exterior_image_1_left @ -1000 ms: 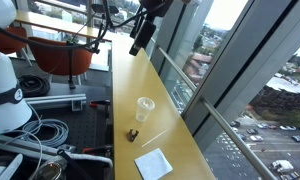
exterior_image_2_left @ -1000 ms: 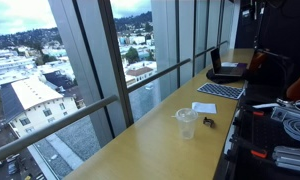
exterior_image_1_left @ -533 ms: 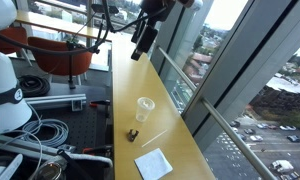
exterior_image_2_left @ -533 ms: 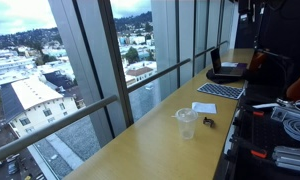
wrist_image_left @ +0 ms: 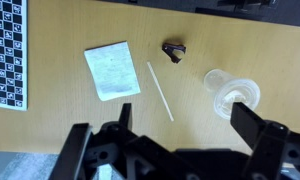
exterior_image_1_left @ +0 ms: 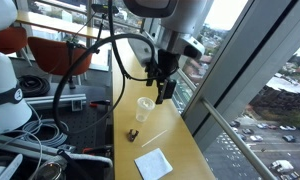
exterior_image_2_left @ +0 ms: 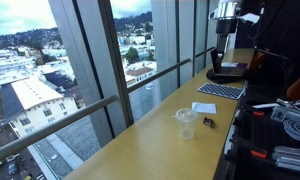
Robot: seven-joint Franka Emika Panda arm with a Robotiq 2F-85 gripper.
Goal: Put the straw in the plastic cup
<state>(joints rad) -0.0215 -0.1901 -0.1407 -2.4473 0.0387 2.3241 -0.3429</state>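
Straw position: The straw [wrist_image_left: 160,91] lay flat on the tabletop [wrist_image_left: 60,125], slanted, between the white sheet [wrist_image_left: 112,70] and the plastic cup [wrist_image_left: 233,97]. It touched neither. In an exterior view it showed only as a faint pale line [exterior_image_1_left: 158,130].
Straw access: Bare wood lay on both long sides. This was judged to leave room for a finger on each side in a top-down pinch across the tube.
Cup position: The plastic cup stood upright, mouth up and empty, near one end of the straw and apart from it. It appeared in both exterior views [exterior_image_1_left: 145,107] [exterior_image_2_left: 186,122].
Cup purpose: An upright cup with a clear lid on its mouth was judged ready to receive the straw end-first. The cup looked light and could tip if the straw pressed against its rim.
Neighbouring items: A small dark brown lump [wrist_image_left: 174,50] lay just beyond the other end of the straw, not touching it. A checkerboard card [wrist_image_left: 5,55] lay at the table edge past the sheet.
Gripper position: The gripper [wrist_image_left: 170,145] hung well above the tabletop, pointing down, with straw and cup both in the wrist view. In an exterior view [exterior_image_1_left: 167,90] it hung above the cup area.
Jaw state: The jaws stood wide apart. Nothing was held between them and they touched nothing.
Task stage: Judged as approach. The straw was not yet grasped.
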